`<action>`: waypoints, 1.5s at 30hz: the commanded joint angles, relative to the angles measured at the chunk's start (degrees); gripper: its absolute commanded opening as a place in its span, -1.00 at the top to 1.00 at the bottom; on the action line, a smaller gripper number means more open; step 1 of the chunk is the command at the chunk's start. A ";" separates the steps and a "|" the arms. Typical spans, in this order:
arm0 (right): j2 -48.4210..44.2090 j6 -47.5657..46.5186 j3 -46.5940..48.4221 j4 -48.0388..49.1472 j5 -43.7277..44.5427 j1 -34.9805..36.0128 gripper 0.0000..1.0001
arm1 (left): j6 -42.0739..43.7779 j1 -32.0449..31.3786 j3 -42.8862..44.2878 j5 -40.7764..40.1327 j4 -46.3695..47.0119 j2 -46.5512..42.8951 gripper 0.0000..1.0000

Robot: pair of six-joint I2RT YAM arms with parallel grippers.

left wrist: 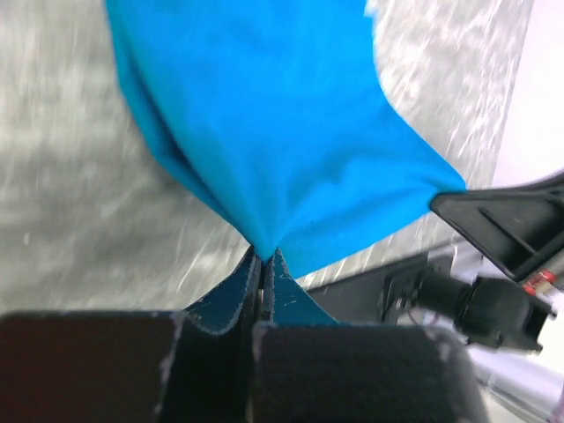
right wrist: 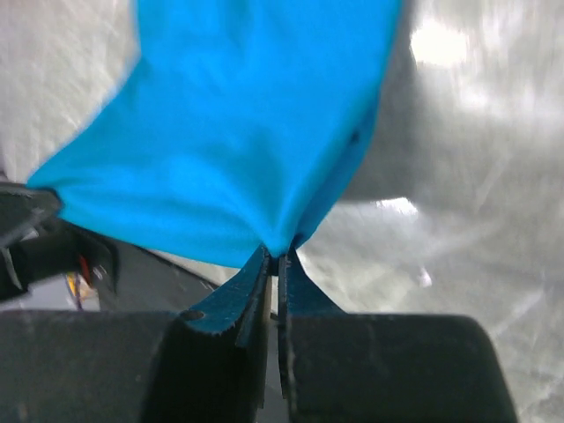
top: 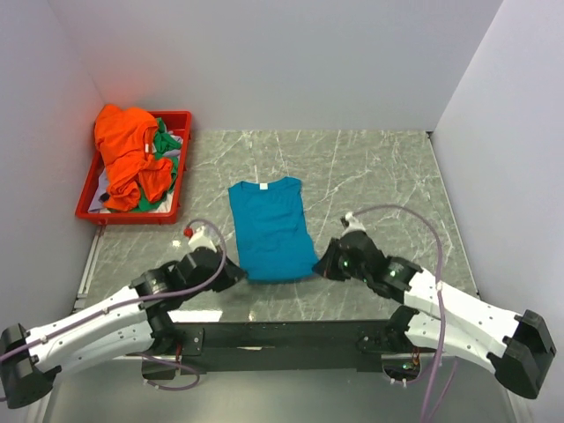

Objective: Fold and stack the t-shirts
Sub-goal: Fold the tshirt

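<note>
The teal-blue t-shirt (top: pixel 269 226) lies on the marble table, sleeves folded in, collar at the far end. My left gripper (top: pixel 240 276) is shut on its near left corner, and the cloth (left wrist: pixel 264 132) slopes down from the pinch (left wrist: pixel 264 254). My right gripper (top: pixel 322 264) is shut on its near right corner, the cloth (right wrist: pixel 238 132) pulled taut from the pinch (right wrist: pixel 279 254). The orange t-shirt (top: pixel 128 150) lies crumpled over the green t-shirt (top: pixel 166 145) at the far left.
A red plastic tray (top: pixel 181 167) at the far left holds the orange and green shirts. White walls stand on three sides. A black bar (top: pixel 282 333) runs along the near table edge between the arm bases.
</note>
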 commanded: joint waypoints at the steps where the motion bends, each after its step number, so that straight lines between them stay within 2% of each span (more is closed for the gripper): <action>1: 4.24 -6.25 9.29 -3.74 5.10 -2.10 1.00 | 5.94 2.28 7.14 -6.01 -3.02 5.24 0.99; 5: 10.58 -10.48 16.69 -4.45 2.73 -6.32 1.00 | 11.57 9.22 10.92 -0.84 0.40 9.13 0.99; 9: 19.26 -13.91 23.46 -4.44 -0.87 -10.62 1.00 | 16.76 18.96 13.91 4.88 4.61 15.35 0.99; 12: 25.59 -15.93 29.34 -4.88 -3.07 -13.44 1.00 | 20.10 23.28 17.43 7.87 5.85 19.49 0.99; 29: 62.24 -22.26 66.17 -11.47 -12.83 -23.72 1.00 | 27.84 39.63 39.75 18.60 9.99 50.34 0.99; 36: 74.92 -23.32 81.80 -14.90 -16.26 -27.15 1.00 | 29.60 43.68 48.97 24.13 11.48 64.56 0.99; 37: 76.15 -23.41 83.05 -15.08 -17.22 -27.68 0.85 | 30.12 43.95 51.25 24.92 11.39 66.07 0.96; 39: 78.88 -23.84 86.38 -15.96 -17.84 -28.12 0.55 | 30.13 44.83 53.02 25.98 11.30 69.32 0.68; 40: 79.58 -24.02 87.27 -16.14 -17.84 -28.56 0.28 | 29.69 45.18 54.16 26.25 11.30 69.86 0.33; 43: 80.03 -24.63 88.77 -16.66 -17.23 -29.26 0.07 | 29.69 46.32 55.66 25.99 10.95 69.78 -0.14; 44: 79.16 -24.90 88.69 -16.75 -16.53 -29.79 -0.06 | 29.86 46.50 55.75 25.46 9.91 69.26 -0.21; 45: 78.45 -25.51 87.38 -16.14 -16.18 -29.88 -0.08 | 29.86 46.59 55.41 24.41 9.81 67.77 -0.24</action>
